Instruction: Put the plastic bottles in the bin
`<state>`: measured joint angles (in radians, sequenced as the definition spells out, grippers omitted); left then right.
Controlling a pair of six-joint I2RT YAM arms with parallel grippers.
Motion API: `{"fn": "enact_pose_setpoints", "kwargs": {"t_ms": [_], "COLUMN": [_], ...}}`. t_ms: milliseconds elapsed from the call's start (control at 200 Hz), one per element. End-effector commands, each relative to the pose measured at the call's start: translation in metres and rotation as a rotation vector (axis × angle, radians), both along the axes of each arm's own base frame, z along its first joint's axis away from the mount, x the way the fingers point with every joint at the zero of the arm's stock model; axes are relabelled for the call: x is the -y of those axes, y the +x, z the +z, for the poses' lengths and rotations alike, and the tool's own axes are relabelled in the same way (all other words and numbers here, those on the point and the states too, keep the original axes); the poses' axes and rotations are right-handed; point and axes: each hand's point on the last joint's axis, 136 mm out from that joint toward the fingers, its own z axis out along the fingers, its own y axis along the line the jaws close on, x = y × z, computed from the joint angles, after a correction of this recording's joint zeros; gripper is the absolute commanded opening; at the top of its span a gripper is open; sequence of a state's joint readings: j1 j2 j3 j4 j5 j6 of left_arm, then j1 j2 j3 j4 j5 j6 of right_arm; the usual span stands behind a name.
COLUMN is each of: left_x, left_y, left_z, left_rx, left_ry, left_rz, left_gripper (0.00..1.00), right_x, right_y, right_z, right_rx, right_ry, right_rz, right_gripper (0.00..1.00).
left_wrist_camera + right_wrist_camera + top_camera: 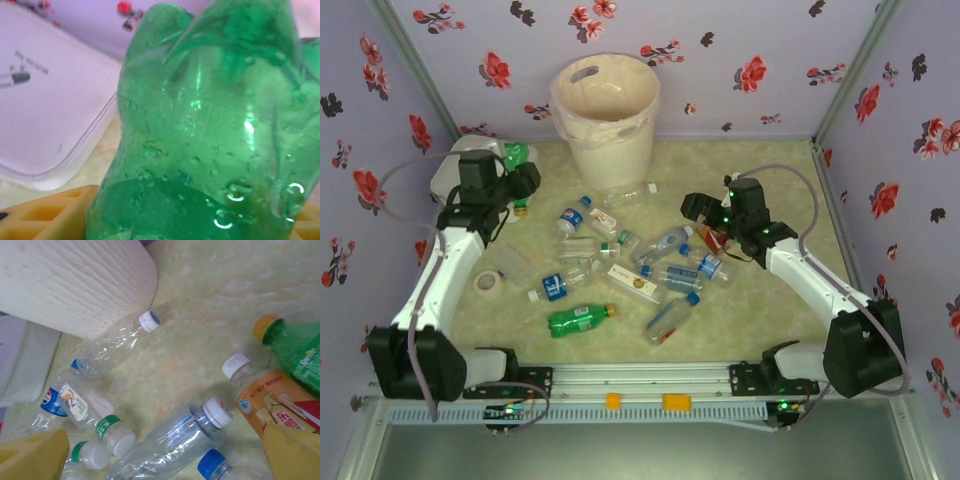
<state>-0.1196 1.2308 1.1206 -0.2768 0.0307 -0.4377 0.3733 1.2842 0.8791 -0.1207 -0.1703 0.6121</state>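
left gripper point(517, 163) – grips green bottle point(210, 125) | orange-capped bottle point(300, 352) – "Sprite"

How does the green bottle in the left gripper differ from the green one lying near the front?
The gripped green bottle sits between the fingers of the left gripper; the front green bottle lies free on its side. The front one shows a label and orange cap, the gripped one an orange cap too. Both are green.
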Motion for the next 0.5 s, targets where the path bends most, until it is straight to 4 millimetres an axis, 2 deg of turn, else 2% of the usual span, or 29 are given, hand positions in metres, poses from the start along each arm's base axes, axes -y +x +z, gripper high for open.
{"fn": "enact_pose_setpoints", "kwargs": {"t_ms": [0,125,210,395,495], "left_x": [0.014,0.034,0.052,0.102,0.128], "left_y": [-0.007,-0.007,0.001,0.035,0.057], "left_z": [0.043,0.08,0.101,0.131,0.139], "left_rx": [0.13,0.229,0.274,0.291,0.291], "left_ry": [-0.051,-0.082,-0.079,-0.04,-0.009], "left_rz": [-0.032,-0.077,-0.127,-0.261,-0.322], "left_gripper": [0.58,0.57,0.57,0.57,0.57], "right_x": [-0.016,-0.021,-0.023,-0.021,-0.016], "right_y": [-0.004,-0.009,-0.011,-0.018,-0.022], "right_z": [0.017,0.014,0.012,0.009,0.008], "right_rx": [0.065,0.07,0.07,0.068,0.066], "right_ry": [0.08,0.1,0.1,0.078,0.059], "right_rz": [0.076,0.111,0.125,0.142,0.133], "right_gripper": [1.0,1.0,1.0,1.0,1.0]}}
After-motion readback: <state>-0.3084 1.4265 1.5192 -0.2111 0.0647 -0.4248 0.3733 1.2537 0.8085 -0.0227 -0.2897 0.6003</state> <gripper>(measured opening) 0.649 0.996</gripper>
